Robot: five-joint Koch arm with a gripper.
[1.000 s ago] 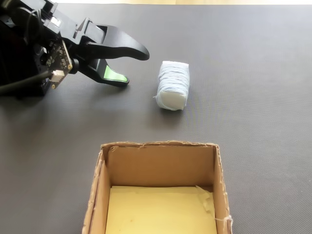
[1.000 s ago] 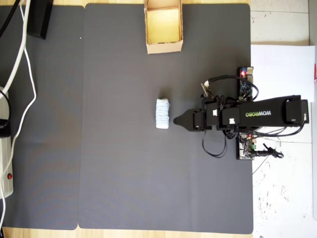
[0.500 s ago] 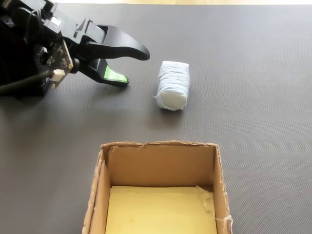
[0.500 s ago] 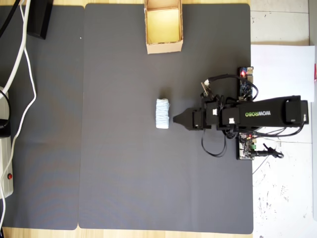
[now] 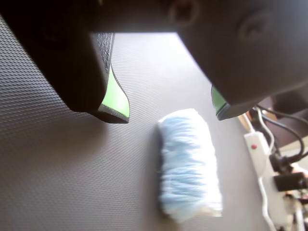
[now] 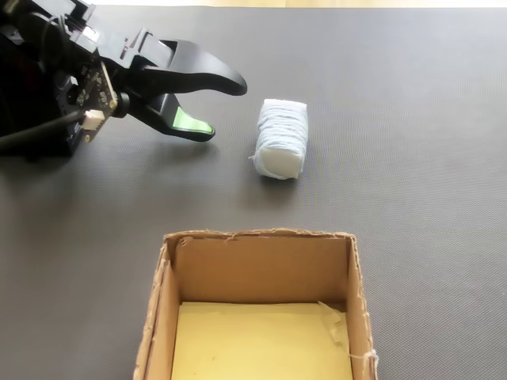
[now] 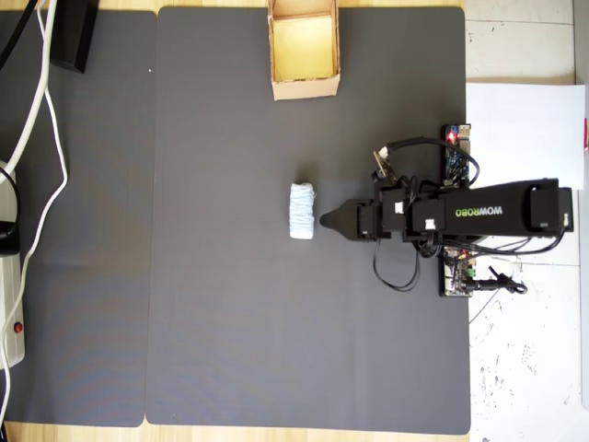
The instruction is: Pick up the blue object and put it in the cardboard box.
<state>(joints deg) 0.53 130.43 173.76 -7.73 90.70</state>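
1 blue object (image 6: 281, 140), 1 cardboard box (image 6: 257, 255), both on the dark mat (image 7: 230, 304), well apart. Arm (image 7: 479, 214) lay low and stretched level across the mat toward the roll. Gripper (image 6: 223, 106) stood parted, holding nothing, tips just short of the roll and not touching it; green pads (image 5: 117, 99) faced inward.

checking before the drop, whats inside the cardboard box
Only a yellowish floor shows inside the cardboard box; the overhead view shows nothing else in it. In the fixed view its near part is cut off. The blue object lies outside on the mat.
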